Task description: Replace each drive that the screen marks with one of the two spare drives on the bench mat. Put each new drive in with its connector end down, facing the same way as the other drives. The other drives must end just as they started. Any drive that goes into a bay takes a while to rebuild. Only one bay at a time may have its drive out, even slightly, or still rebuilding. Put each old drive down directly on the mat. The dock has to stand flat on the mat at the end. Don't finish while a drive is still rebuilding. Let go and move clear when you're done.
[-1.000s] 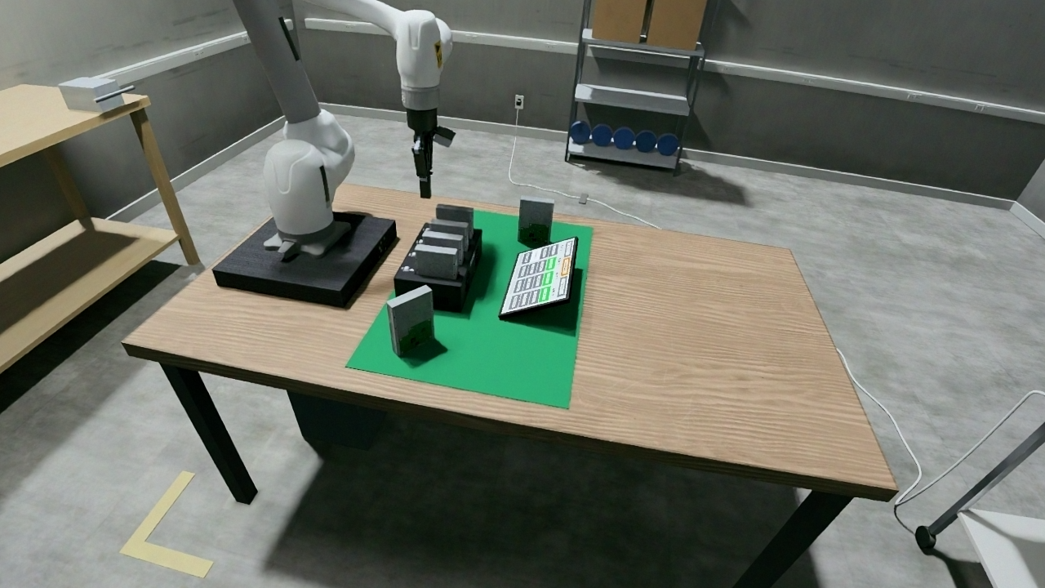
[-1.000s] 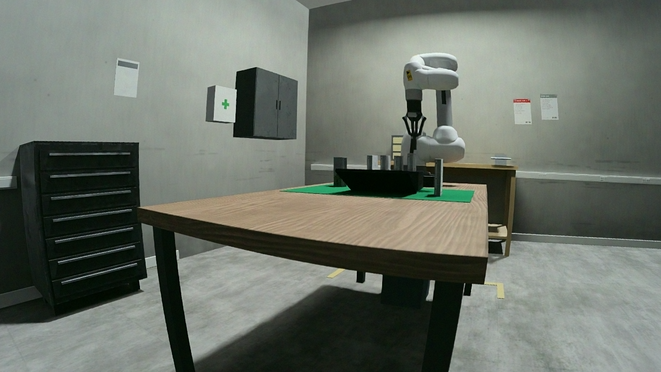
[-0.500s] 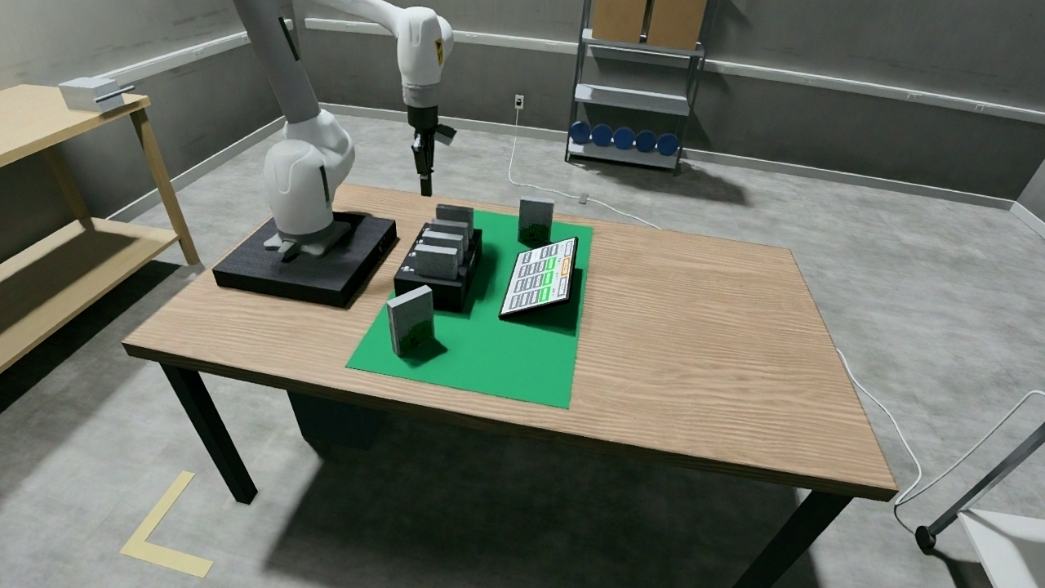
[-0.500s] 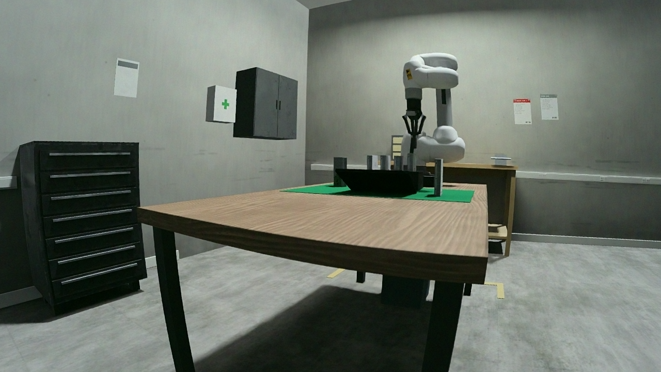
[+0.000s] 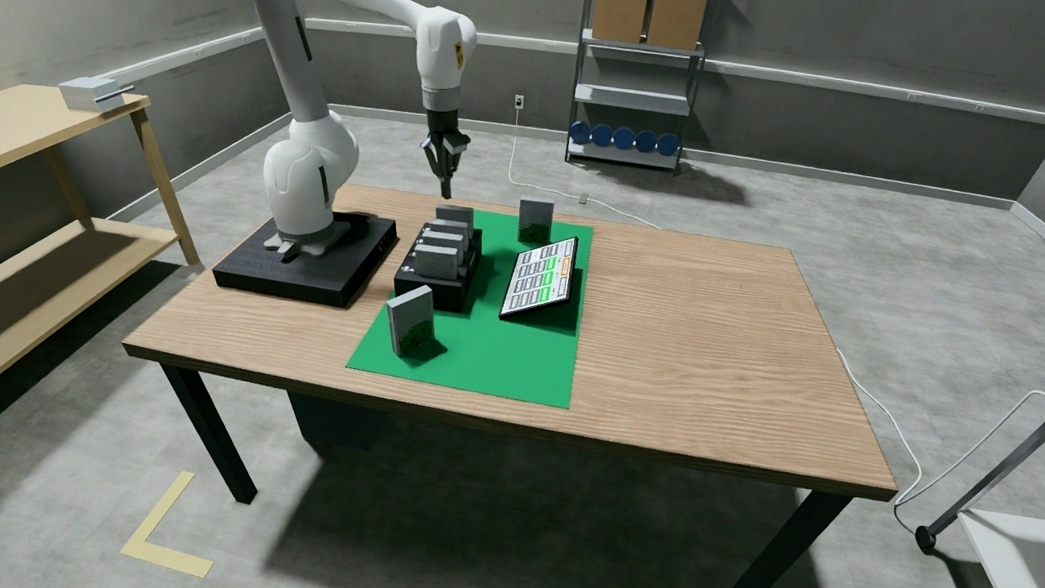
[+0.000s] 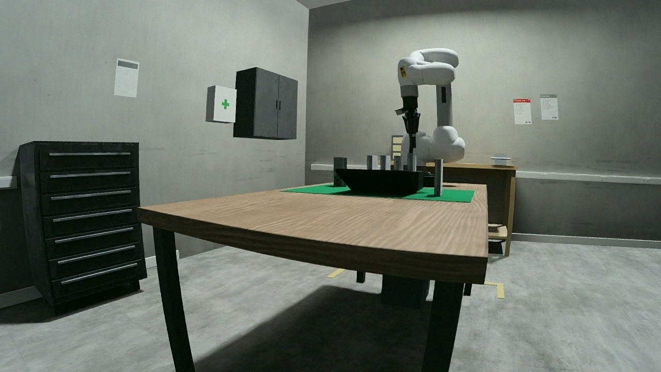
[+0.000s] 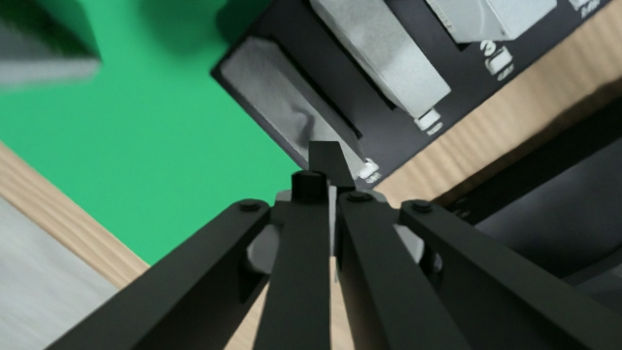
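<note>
1. Right, our gripper points downward, its fingertips together on nothing.
2. Below it in the top view, the dock stands on the green mat, drives upright in it.
3. Beyond our dock, farther from the gripper, we see one loose drive upright; the tilted screen sits off to one side.

The end effector has turned and shifted slightly sideways
</note>
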